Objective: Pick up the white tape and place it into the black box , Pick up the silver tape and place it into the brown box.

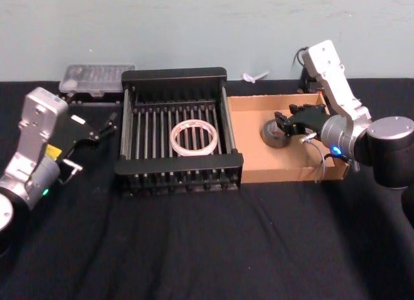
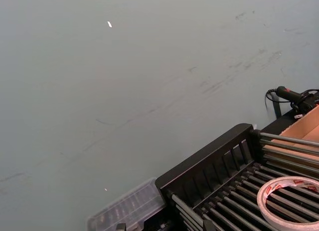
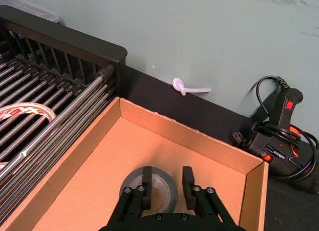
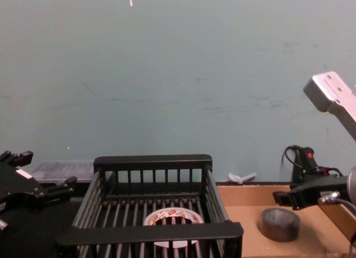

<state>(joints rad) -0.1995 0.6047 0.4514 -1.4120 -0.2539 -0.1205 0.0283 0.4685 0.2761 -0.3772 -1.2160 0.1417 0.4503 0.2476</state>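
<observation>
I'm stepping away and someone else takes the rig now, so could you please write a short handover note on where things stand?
Left hand: open, holding nothing, left of the black box.
Right hand: open over the brown box, fingers either side of the silver tape, not clamped.
White tape: lying flat on the black box floor. Done.
Silver tape: resting on the brown box floor, so apparently done.
Left: lift the right hand clear and park both arms.

At the right edge of the head view, our right arm bends inward, its gripper (image 1: 289, 121) at centre right with the black fingers (image 3: 146, 180) spread apart. At the left edge our left arm angles up from the lower left corner, its gripper (image 1: 97, 124) spread wide, holding nothing.
</observation>
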